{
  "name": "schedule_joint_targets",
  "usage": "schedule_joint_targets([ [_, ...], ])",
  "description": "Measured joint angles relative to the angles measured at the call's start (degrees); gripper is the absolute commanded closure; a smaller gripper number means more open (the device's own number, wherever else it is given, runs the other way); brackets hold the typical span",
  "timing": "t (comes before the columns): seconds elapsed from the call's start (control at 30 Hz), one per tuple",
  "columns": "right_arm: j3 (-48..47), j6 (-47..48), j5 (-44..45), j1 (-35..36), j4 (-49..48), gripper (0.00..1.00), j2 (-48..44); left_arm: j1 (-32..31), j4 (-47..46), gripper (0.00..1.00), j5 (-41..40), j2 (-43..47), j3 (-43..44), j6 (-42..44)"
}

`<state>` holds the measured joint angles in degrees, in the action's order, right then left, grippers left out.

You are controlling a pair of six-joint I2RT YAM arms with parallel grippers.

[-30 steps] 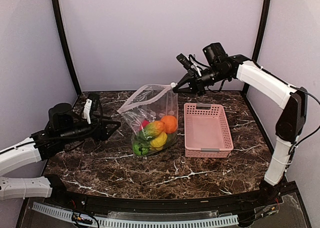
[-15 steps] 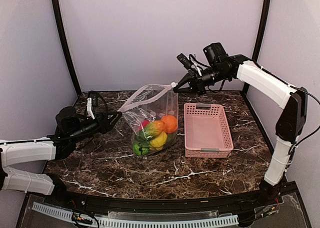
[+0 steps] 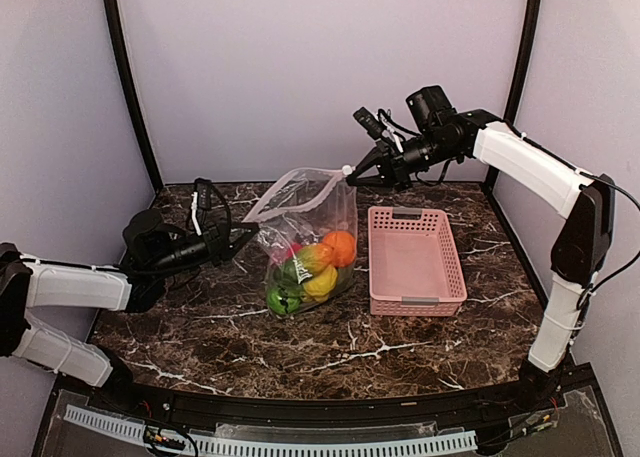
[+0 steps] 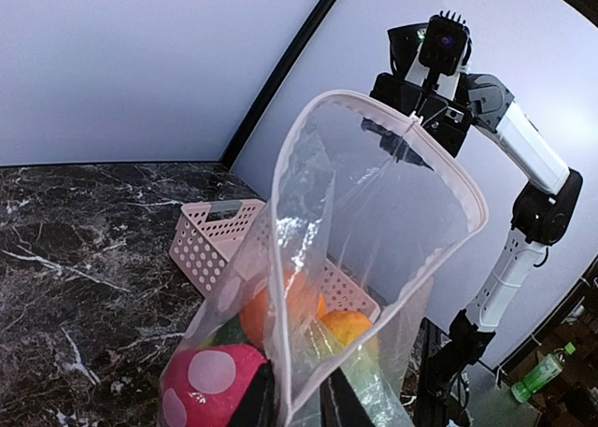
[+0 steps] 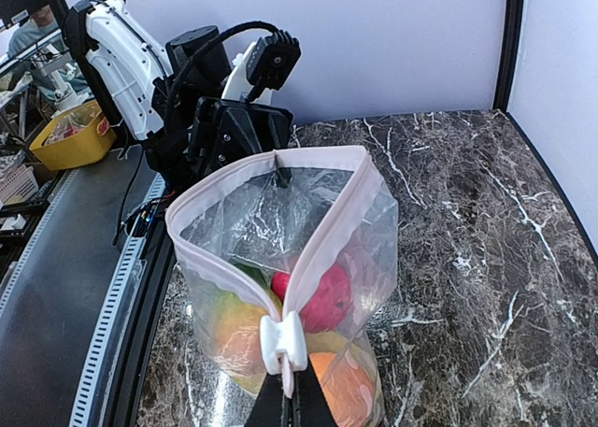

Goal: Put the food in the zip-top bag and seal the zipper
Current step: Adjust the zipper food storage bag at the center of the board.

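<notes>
The zip-top bag (image 3: 305, 227) stands in mid-table with its mouth open. The food (image 3: 312, 265) is piled inside: an orange (image 3: 338, 247), a lemon and green pieces. My right gripper (image 3: 350, 174) holds the bag's far corner up. In the right wrist view it (image 5: 291, 404) is shut on the bag's end tab, just under the white slider (image 5: 283, 338) of the zipper (image 5: 224, 179). My left gripper (image 4: 297, 404) is at the opposite corner. Its fingers (image 4: 254, 404) stand slightly apart, either side of the bag's edge, beside the red-pink fruit (image 4: 201, 385).
A pink lattice basket (image 3: 415, 262) sits right of the bag with nothing in it. The left arm lies low across the table's left side. The right arm reaches in from the back right, above the basket.
My left gripper has moved right, up to the bag's near corner, and its jaws have narrowed around the edge. The right gripper and the bag's far corner have stayed put.
</notes>
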<state>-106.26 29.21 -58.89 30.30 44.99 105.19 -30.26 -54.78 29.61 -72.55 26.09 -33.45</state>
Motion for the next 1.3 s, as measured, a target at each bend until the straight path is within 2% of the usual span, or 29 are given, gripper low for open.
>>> schedule_joint_targets([
  [0.17, 0.0, -0.2, 0.0, -0.2, 0.0, 1.00, 0.0, 0.3, 0.6, 0.96, 1.9, -0.3, 1.5, 0.0],
  [0.23, -0.4, -0.7, 0.0, -0.6, 0.3, 1.00, 0.1, 0.7, 3.6, 0.98, 2.3, 0.7, 2.8, 1.3],
  [0.5, -3.9, -2.1, -0.3, -4.2, 1.4, 1.00, 0.3, 1.2, 31.1, 0.99, -0.1, 12.2, 16.1, 15.3],
  [0.77, -3.3, -2.8, -2.0, -4.0, 1.8, 1.00, -0.3, 1.2, 44.5, 0.99, -0.5, 11.0, 22.3, 22.2],
  [0.8, -2.9, -2.8, -2.1, -4.0, 1.8, 1.00, -0.6, 1.2, 46.0, 0.97, -0.5, 10.5, 22.3, 22.8],
  [0.97, -1.3, -3.0, -2.4, -2.8, 1.9, 1.00, -1.8, 1.2, 51.4, 0.62, -2.3, 10.6, 22.5, 26.2],
  [1.03, -1.3, -2.9, -2.4, -1.9, 2.1, 1.00, -1.8, 1.2, 54.1, 0.54, -3.7, 11.1, 23.5, 27.4],
  [1.13, -1.7, -2.9, -2.3, -0.5, 3.0, 1.00, -1.8, 1.0, 58.5, 0.49, -5.9, 11.2, 27.4, 28.8],
  [1.3, -3.5, -2.8, -1.2, 1.1, 5.2, 1.00, -1.8, -3.5, 63.9, 0.47, -10.2, 9.2, 41.8, 32.9],
])
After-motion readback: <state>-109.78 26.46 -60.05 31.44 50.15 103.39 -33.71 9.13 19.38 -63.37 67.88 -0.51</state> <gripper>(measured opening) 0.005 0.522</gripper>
